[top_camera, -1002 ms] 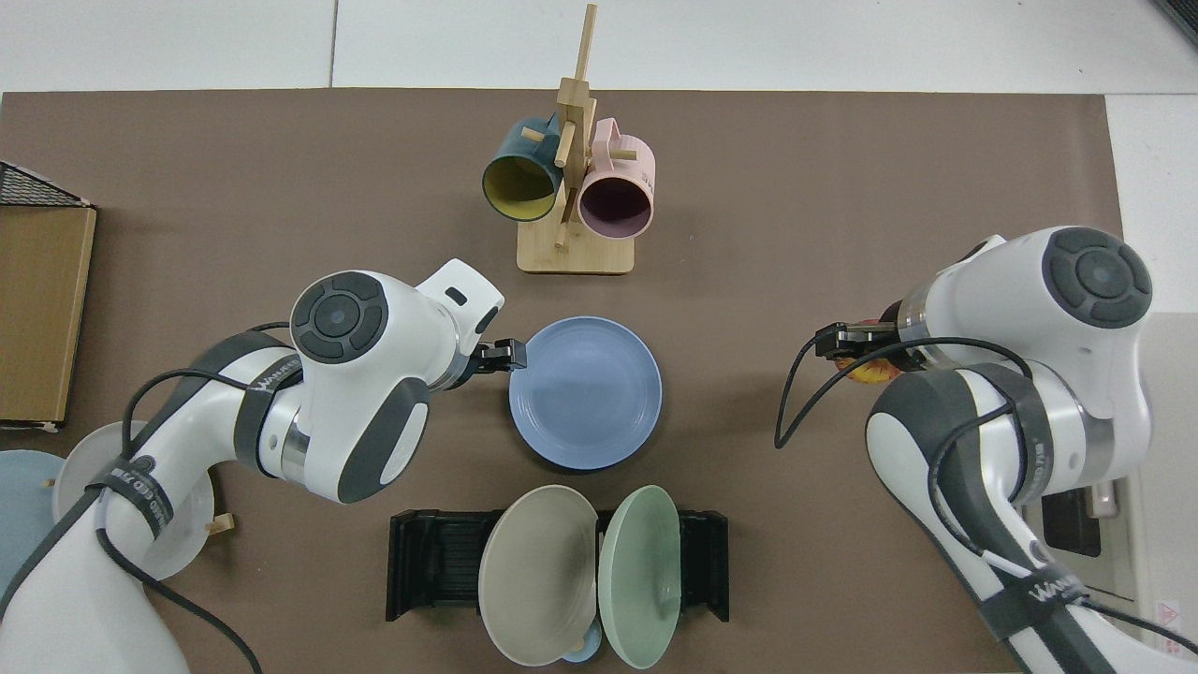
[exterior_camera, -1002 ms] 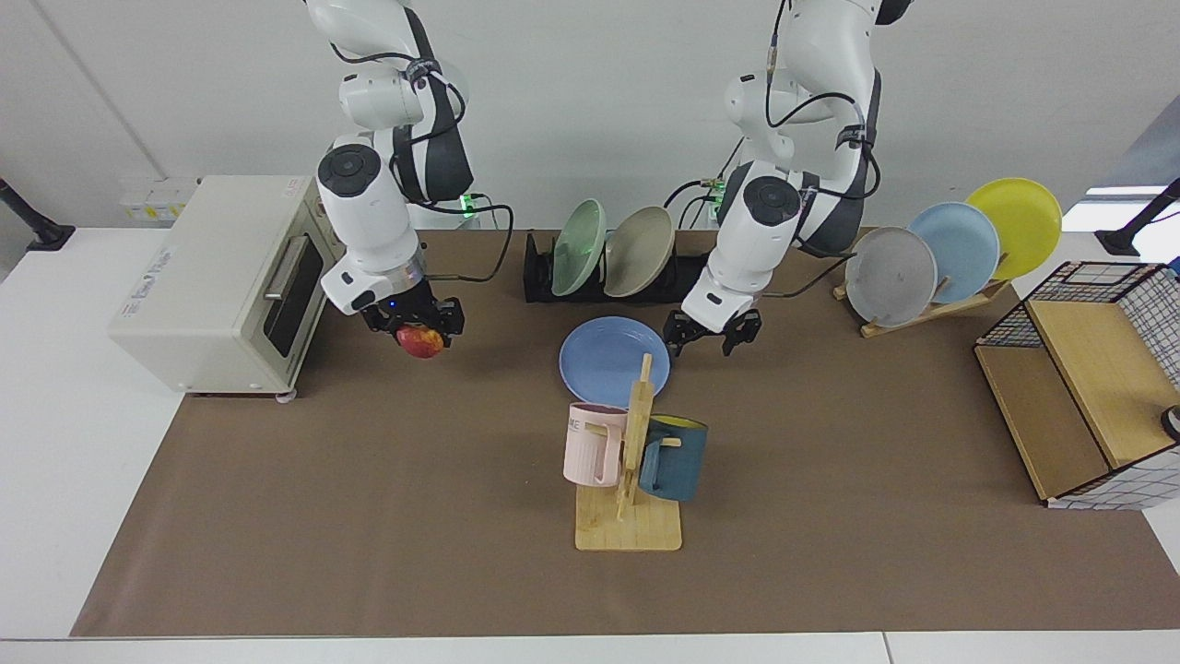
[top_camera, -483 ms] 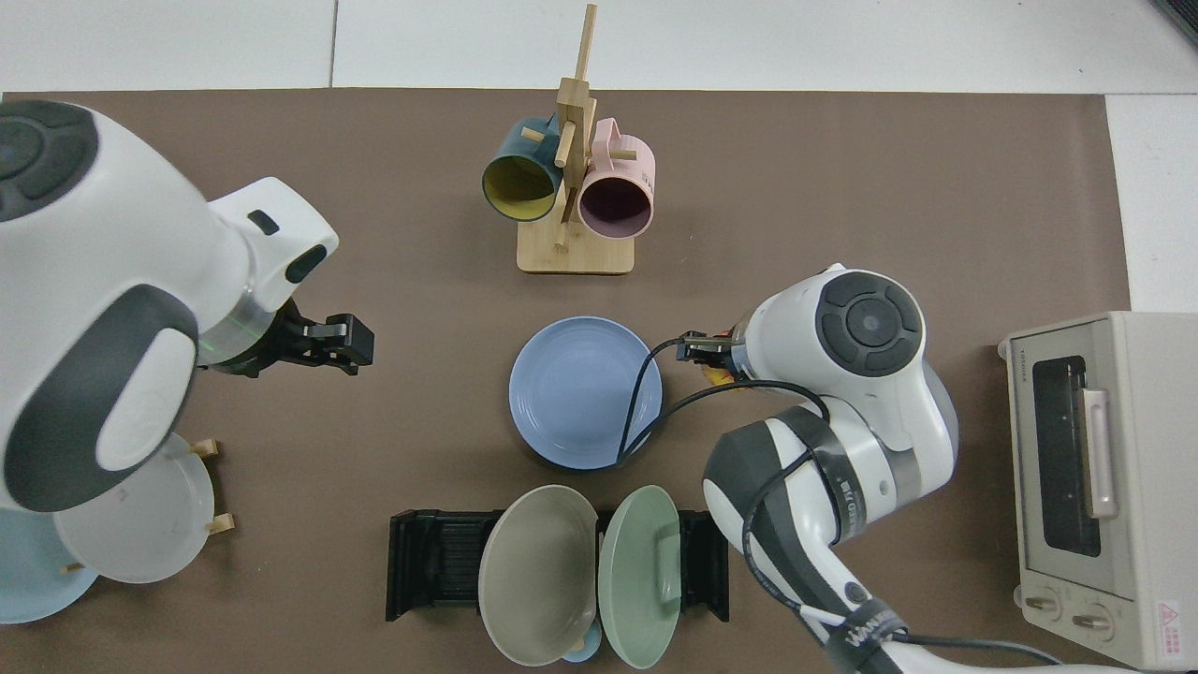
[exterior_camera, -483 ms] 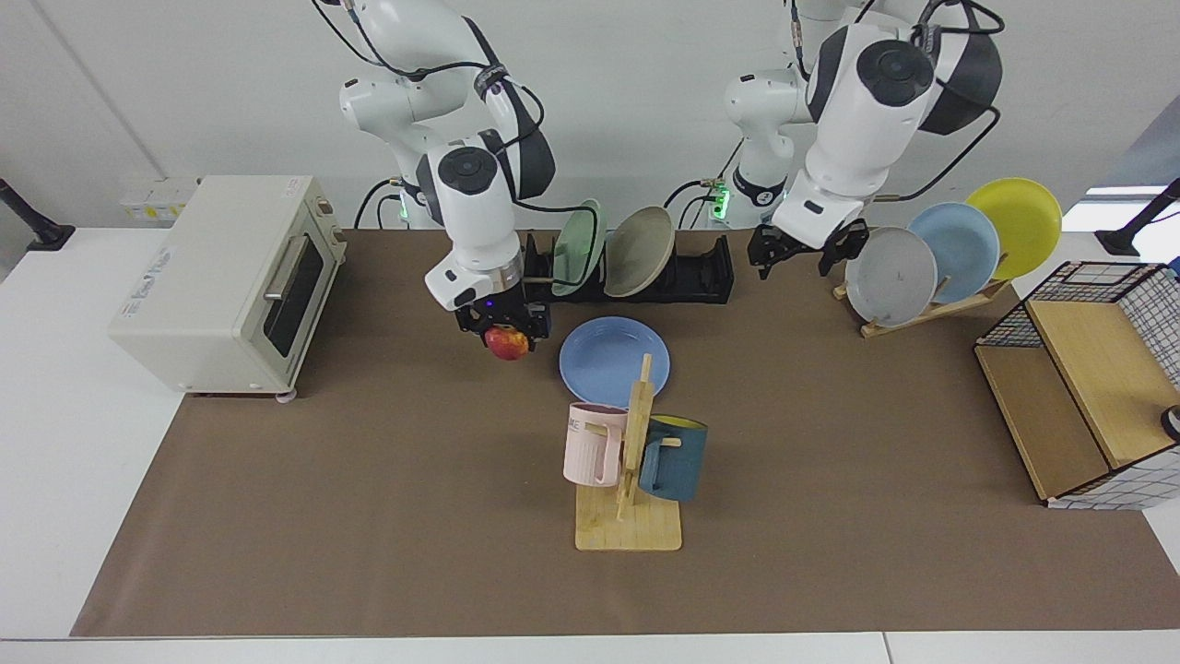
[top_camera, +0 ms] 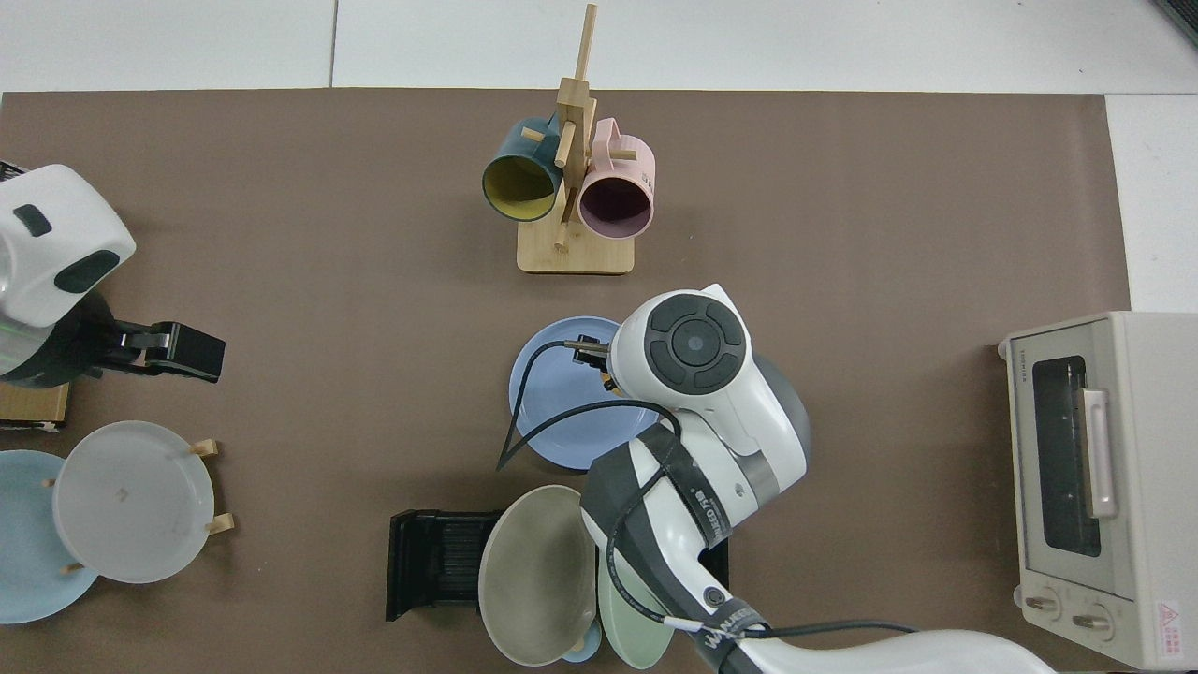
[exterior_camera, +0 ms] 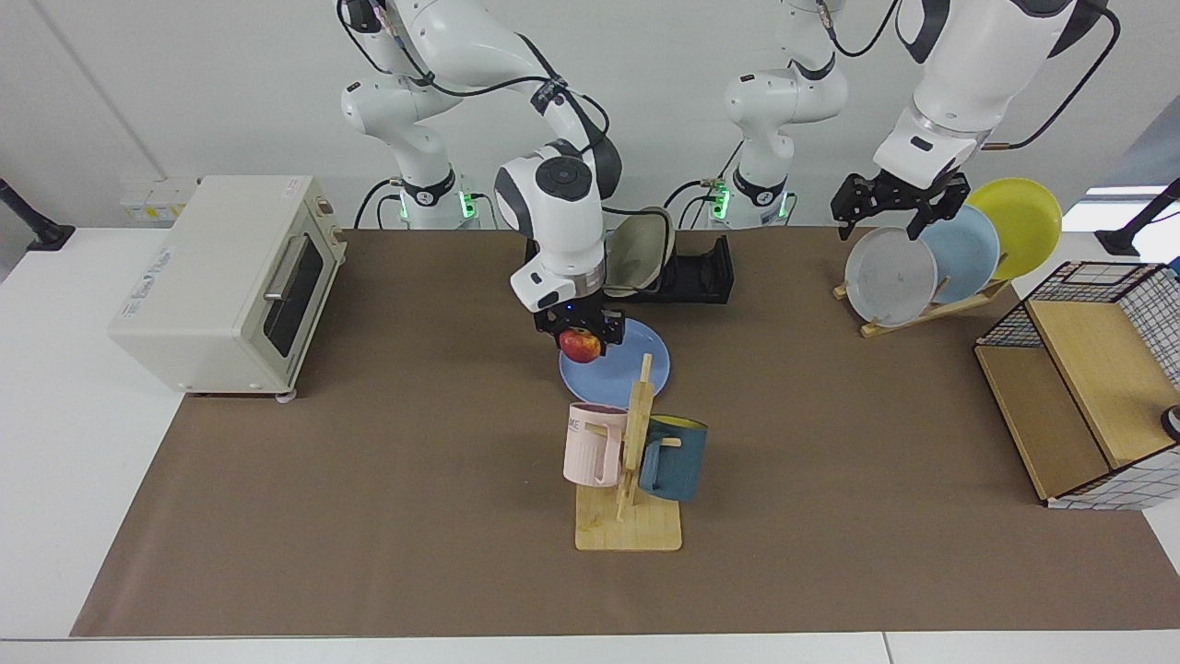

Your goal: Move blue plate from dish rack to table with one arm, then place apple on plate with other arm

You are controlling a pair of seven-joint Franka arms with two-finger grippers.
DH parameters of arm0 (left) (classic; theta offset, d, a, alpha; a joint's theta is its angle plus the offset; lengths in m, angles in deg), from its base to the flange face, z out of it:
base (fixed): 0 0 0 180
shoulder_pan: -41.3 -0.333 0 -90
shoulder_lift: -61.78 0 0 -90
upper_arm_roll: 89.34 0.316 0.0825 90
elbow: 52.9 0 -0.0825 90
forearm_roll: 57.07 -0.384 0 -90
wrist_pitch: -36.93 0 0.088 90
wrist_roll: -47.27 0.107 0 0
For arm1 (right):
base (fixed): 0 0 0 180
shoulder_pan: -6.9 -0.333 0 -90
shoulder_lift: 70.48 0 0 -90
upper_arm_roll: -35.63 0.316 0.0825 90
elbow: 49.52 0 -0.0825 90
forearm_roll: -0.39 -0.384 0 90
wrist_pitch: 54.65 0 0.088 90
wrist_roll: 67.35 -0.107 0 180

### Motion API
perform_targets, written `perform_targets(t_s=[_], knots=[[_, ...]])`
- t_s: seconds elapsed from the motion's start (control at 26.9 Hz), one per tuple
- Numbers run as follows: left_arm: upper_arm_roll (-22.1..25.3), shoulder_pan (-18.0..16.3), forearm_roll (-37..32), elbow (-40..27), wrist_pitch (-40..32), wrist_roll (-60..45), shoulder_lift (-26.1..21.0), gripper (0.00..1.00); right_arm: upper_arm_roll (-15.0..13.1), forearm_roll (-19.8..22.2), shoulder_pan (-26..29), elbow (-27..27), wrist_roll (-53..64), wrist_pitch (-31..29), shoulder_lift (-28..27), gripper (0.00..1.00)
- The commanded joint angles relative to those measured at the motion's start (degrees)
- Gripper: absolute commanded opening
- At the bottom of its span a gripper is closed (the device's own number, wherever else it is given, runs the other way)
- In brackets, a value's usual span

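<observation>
The right gripper pinches the apple just above the blue plate, which lies flat and empty on the table, directly below and slightly beyond the fingers; the left gripper, spread and empty, waits well apart by the wooden plate stand

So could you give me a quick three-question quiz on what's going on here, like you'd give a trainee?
1. True or false: the blue plate lies flat on the table.
2. Which tool holds the apple? A) right tool B) left tool
3. Fill in: the left tool hangs above the ____ plate on the wooden stand.

Key: 1 true; 2 A; 3 grey.
</observation>
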Motion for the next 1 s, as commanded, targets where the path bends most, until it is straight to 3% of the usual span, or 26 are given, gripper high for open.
perform_targets(t_s=[0.0, 0.33, 0.45, 0.48, 0.52, 0.59, 0.63, 0.82, 0.97], knots=[[0.27, -2.12, -0.56, -0.99, -0.23, 1.45, 0.82, 1.0, -0.27, -0.92, -1.22, 2.01, -1.83, -5.09, -4.41, 0.18], [0.44, -1.42, -0.74, -1.25, -0.58, 1.63, 1.08, 1.0, -0.18, -0.92, -2.54, -0.27, -3.94, -9.14, -6.35, 0.21], [0.71, -1.33, -0.74, -1.52, -0.49, 2.76, 1.52, 1.0, -0.09, -4.07, -2.72, -0.71, -3.85, -10.89, -6.79, 0.24], [0.8, -1.33, -0.74, -1.69, -0.49, 3.47, 1.52, 1.0, -0.09, -5.65, -3.07, -0.71, -3.85, -11.33, -6.79, 0.28], [0.88, -1.33, -0.74, -1.78, -0.58, 3.91, 1.61, 1.0, -0.09, -6.8, -3.33, -0.62, -3.77, -11.6, -6.87, 0.4], [1.23, -1.33, -0.74, -1.78, -0.49, 4.09, 1.78, 1.0, -0.09, -8.65, -3.25, -0.62, -3.94, -12.04, -6.96, 0.95], [1.32, -1.16, -0.74, -1.78, -0.49, 4.09, 1.87, 1.0, -0.18, -9.35, -3.33, -0.62, -3.85, -12.13, -6.96, 1.0], [2.55, -0.19, -0.74, -1.78, -0.32, 4.09, 1.87, 1.0, -0.27, -9.54, -2.99, -0.1, -3.5, -10.81, -6.09, 1.0], [2.55, -0.28, -0.74, -1.78, -0.32, 4.0, 1.78, 1.0, -0.79, -8.57, -1.76, 0.69, -2.63, -5.99, -3.63, 1.0]])
